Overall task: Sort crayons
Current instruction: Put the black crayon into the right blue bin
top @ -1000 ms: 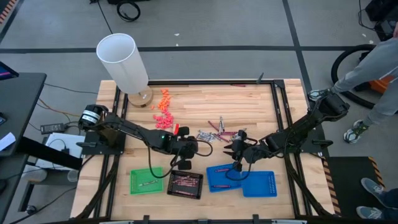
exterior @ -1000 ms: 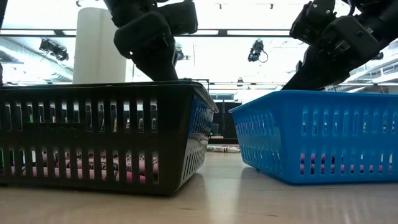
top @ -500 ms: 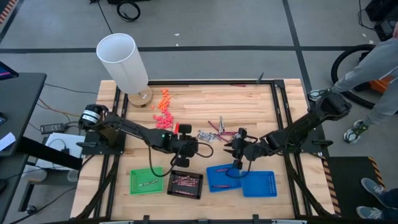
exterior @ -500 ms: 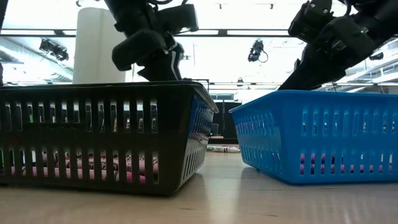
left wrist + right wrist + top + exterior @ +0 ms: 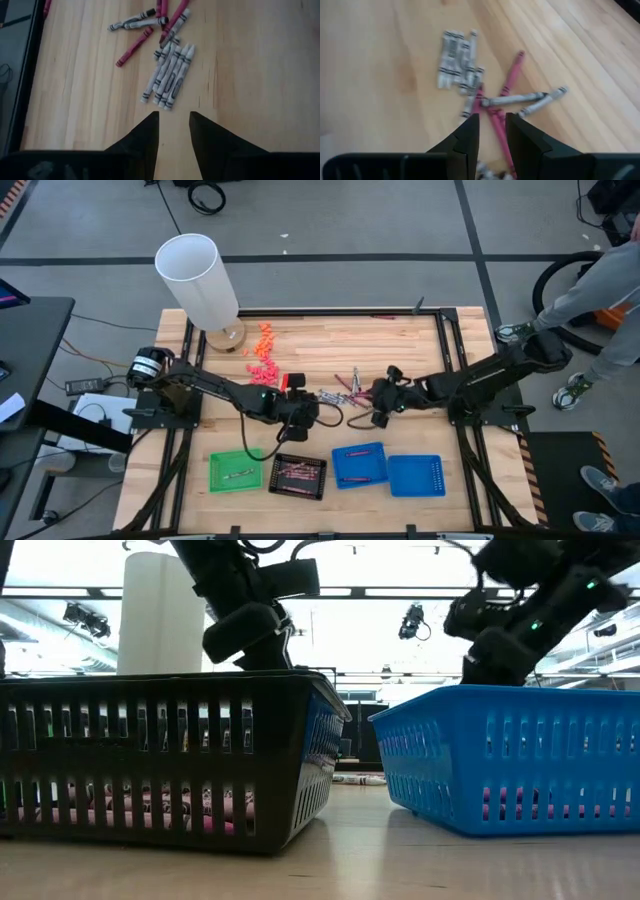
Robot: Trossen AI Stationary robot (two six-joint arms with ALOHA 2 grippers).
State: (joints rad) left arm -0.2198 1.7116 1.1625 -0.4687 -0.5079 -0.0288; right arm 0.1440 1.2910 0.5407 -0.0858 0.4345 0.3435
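Loose crayons lie on the wooden table's middle: a row of silver-grey ones side by side, with maroon ones beside them, crossed with other grey ones. My left gripper hovers open just to the left of the pile, nothing between its fingers. My right gripper hovers open over the pile's right side. In the right wrist view a maroon crayon lies on the table below the gap. In the low view the trays hide both grippers' fingertips.
Along the near edge stand a green tray, a black tray with pinkish crayons, a blue tray with a few crayons and a second blue tray. Orange pieces and a white cylinder are at the far left. A person stands right.
My right gripper has swung from above the blue tray toward the table's far edge, to the crayon pile, staying open. My left gripper has turned a little about its wrist and otherwise kept its place. The crayons have not moved.
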